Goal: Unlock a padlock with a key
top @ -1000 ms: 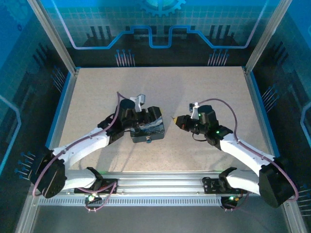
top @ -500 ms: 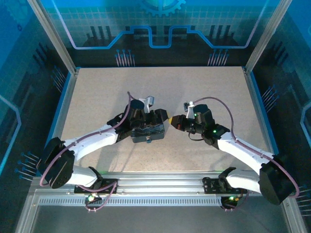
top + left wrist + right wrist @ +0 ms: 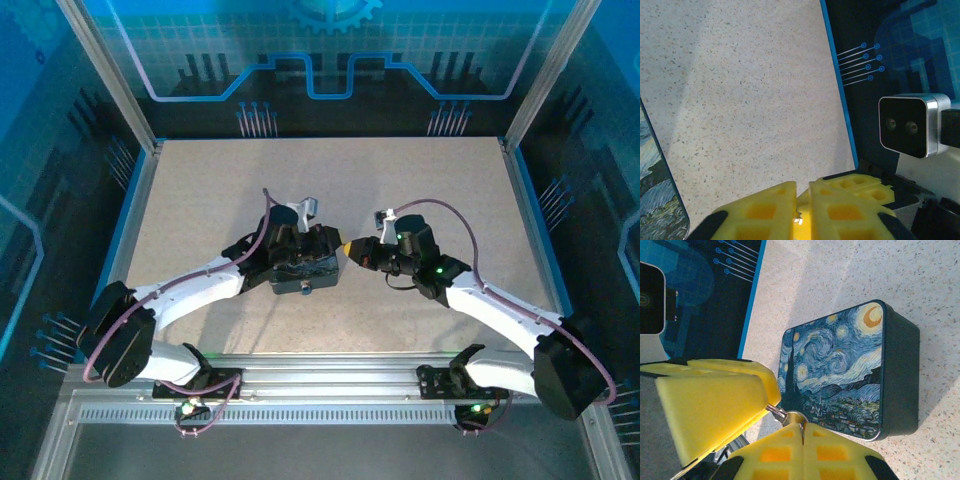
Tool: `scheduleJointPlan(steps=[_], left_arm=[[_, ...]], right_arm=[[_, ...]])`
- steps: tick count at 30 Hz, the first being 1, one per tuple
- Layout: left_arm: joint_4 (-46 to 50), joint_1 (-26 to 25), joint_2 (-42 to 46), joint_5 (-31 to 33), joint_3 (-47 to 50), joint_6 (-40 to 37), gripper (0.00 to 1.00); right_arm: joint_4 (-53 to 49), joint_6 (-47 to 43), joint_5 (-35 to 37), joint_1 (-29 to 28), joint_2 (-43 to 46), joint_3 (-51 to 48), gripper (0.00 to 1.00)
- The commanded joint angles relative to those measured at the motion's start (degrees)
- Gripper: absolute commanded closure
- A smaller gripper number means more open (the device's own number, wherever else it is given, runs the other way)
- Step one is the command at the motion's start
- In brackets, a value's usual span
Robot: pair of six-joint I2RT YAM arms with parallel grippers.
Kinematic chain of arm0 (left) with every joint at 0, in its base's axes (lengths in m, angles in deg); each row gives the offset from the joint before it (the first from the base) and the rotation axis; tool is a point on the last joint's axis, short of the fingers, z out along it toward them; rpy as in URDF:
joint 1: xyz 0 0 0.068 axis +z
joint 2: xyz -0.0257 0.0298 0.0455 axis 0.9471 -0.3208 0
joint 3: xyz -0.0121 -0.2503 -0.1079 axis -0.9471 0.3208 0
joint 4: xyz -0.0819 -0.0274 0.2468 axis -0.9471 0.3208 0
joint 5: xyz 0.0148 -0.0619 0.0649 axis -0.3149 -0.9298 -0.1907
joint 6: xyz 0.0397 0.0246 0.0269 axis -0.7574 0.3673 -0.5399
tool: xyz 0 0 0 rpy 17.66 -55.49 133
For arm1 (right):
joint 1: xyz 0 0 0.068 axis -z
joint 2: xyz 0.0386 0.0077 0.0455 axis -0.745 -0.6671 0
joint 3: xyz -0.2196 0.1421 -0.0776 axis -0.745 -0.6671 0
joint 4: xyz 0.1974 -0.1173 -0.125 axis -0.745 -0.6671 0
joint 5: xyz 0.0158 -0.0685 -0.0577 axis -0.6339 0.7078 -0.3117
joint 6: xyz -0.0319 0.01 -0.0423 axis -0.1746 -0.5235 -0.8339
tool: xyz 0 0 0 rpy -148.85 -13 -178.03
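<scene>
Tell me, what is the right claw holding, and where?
A tiny silvery metal piece, pinched at the very tips of the right claw. It is too small to tell what it is.

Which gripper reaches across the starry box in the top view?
The left gripper: it overlaps the box, while the right gripper sits just off the box's right edge.

**A:** Where is the box [image 3: 840,375] lying?

**B:** It is lying flat on the table [image 3: 300,180], just ahead of the right gripper [image 3: 801,432]. It is also sitting beside the left gripper [image 3: 801,189], whose tips are hanging over bare table past the box's edge.

**A:** And the two grippers?

**B:** They are facing each other, tip to tip.

**A:** Anything between them?

**B:** A small metal piece [image 3: 788,416] is sitting there, touching both sets of fingertips. Whether it is lock or key, I cannot tell.
</scene>
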Motion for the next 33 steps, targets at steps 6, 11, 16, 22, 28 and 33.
scheduleJointPlan(steps=[6, 11, 16, 22, 28, 33], left_arm=[[0.2, -0.3, -0.4, 1.3, -1.9, -2.0, 1.00], [3.3, -0.2, 2.1, 3.1, -1.8, -6.5, 1.00], [4.9, 1.0, 4.9, 0.6, -1.9, -12.9, 1.00], [7.6, 5.0, 7.9, -10.4, -2.8, -22.1, 1.00], [13.4, 6.9, 10.5, -16.5, -5.1, -29.7, 1.00], [17.0, 7.0, 10.7, -20.9, -7.4, -33.5, 1.00]], right_arm=[[0.8, -0.7, -1.7, -0.9, -0.3, 2.0, 1.00], [-3.7, -5.2, -1.3, -0.4, 1.0, 2.8, 0.89], [-5.8, -9.2, -3.1, 2.0, 2.7, 2.2, 0.76], [-5.5, -16.8, -14.5, 7.9, 5.4, 1.9, 0.59], [-4.1, -23.2, -26.9, 12.2, 7.4, 2.8, 0.41], [-0.8, -23.4, -31.4, 12.1, 6.3, 3.3, 0.36]])
